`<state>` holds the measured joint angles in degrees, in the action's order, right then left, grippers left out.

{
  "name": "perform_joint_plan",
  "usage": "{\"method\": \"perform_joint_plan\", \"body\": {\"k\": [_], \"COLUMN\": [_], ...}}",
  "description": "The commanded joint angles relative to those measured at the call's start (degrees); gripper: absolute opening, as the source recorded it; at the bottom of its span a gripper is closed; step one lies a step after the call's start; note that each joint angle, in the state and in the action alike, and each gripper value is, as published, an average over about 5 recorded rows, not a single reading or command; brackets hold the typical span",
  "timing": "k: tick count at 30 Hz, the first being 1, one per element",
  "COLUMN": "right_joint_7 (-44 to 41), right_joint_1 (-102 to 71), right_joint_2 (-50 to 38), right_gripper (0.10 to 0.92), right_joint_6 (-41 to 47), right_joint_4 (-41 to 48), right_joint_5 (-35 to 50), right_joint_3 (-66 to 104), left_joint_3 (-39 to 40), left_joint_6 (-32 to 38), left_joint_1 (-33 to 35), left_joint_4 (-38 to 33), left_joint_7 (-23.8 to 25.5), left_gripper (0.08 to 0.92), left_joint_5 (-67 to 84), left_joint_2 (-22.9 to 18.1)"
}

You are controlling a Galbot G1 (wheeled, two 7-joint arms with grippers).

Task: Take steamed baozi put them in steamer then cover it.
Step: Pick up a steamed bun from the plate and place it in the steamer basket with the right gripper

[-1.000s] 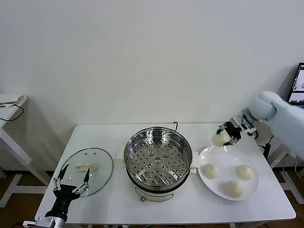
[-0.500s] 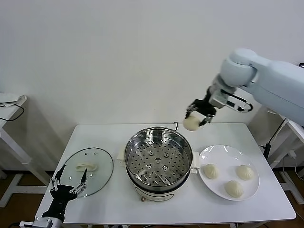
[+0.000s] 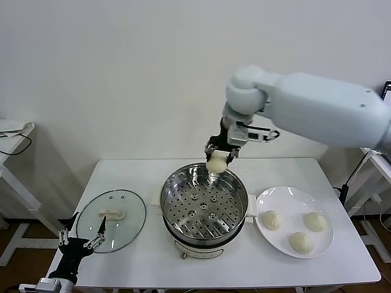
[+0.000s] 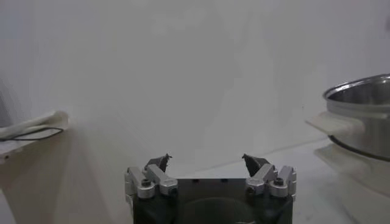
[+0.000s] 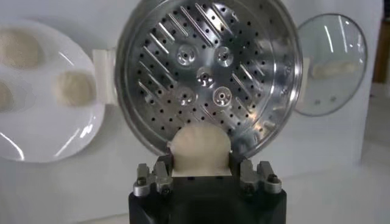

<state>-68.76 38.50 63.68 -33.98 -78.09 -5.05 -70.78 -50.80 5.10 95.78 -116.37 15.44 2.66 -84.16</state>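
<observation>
Head view: a white bench [image 3: 140,256] is standing before a plain white wall. The steamer [image 3: 204,207] is sitting at the bench centre. The cover [image 3: 113,212] is lying flat just left of the steamer; a white plate [image 3: 293,207] carrying three baozi is lying just right of it. The right gripper [image 3: 219,160] is hanging over the steamer's far rim, its fingers gripping one steamed baozi [image 3: 216,163]. One second ago it was above the plate. The left gripper [image 3: 79,240] is waiting near the cover, fingers spread.

Left wrist view: the left gripper's fingers [image 4: 159,163] are standing apart, holding nothing, with the steamer's rim off to one side.

Right wrist view: the baozi is sitting clamped above the steamer's perforated tray.
</observation>
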Motion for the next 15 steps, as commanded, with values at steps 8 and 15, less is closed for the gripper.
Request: {"method": "perform_joint_plan", "body": {"k": [8, 15], "right_joint_7": [1.2, 1.2], "right_joint_1": [-11.5, -13.2], "right_joint_2": [8.1, 8.1], "right_gripper": [0.611, 0.611], "right_joint_6": [-2.4, -2.4], "right_joint_4": [10.8, 11.2], "right_joint_5": [-6.0, -7.0], "right_joint_3": [3.4, 4.4], "left_joint_3": [-1.2, -1.5], "left_joint_6": [0.1, 0.2], "left_joint_1": [-0.3, -0.3], "left_joint_4": [1.0, 0.9], "left_joint_7": [0.4, 0.5], "left_gripper": [0.823, 0.823], "left_joint_5": [0.3, 0.3], "left_joint_2": [0.0, 0.0]}}
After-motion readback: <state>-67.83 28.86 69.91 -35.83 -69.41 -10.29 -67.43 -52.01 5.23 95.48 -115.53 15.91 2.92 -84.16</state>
